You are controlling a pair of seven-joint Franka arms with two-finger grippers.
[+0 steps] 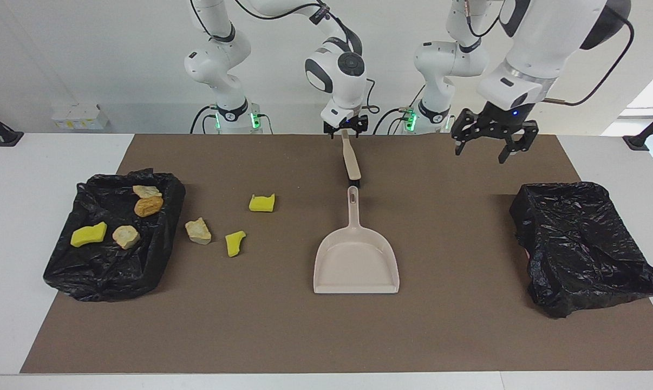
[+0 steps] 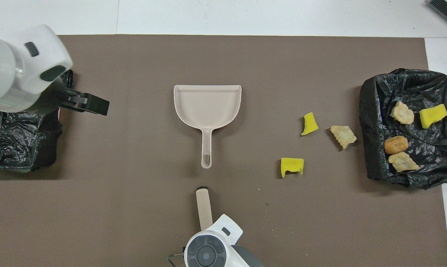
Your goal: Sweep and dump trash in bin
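Observation:
Three trash scraps lie on the brown mat: a yellow sponge chunk (image 1: 261, 203), a beige lump (image 1: 198, 231) and another yellow chunk (image 1: 234, 243). Several more scraps (image 1: 126, 236) lie in the black-bag-lined tray (image 1: 102, 276) at the right arm's end. The beige dustpan (image 1: 356, 262) lies mid-mat, its handle toward the robots. My right gripper (image 1: 345, 130) is closing around the handle of the beige brush (image 1: 351, 162), which slants down with its bristle end beside the dustpan's handle. My left gripper (image 1: 489, 146) is open and empty, in the air over the mat.
A second black-bag-covered bin (image 1: 581, 244) sits at the left arm's end; no scraps show on it. In the overhead view the left gripper (image 2: 93, 105) is beside it. White table (image 1: 12, 244) borders the mat.

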